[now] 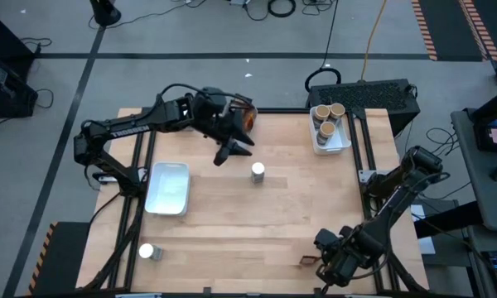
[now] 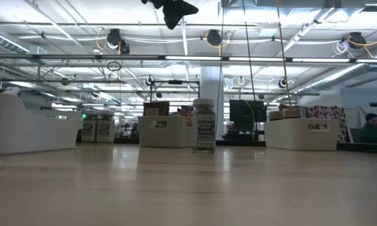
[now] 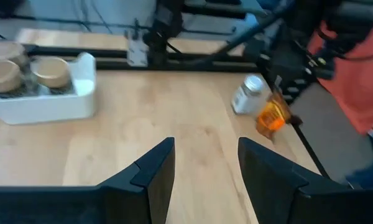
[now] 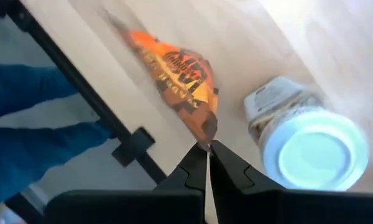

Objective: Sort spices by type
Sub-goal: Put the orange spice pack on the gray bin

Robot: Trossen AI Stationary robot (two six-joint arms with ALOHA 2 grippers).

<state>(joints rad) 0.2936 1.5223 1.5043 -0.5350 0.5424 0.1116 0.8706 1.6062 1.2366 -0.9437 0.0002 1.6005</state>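
Left pincer (image 1: 232, 149): you are hovering it spread and empty above the worktop (image 1: 282, 215).
Right pincer (image 4: 207, 149): you are clenching a packet (image 4: 180, 78) corner beside a standing jar (image 4: 308, 143).

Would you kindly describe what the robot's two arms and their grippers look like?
Both arms are dark, nearly black, jointed links. The left arm carries pale lettering along one link. The left gripper has two broad, angular black fingers. The right arm is plain dark, and the right gripper has slim black fingers tapering to tips.
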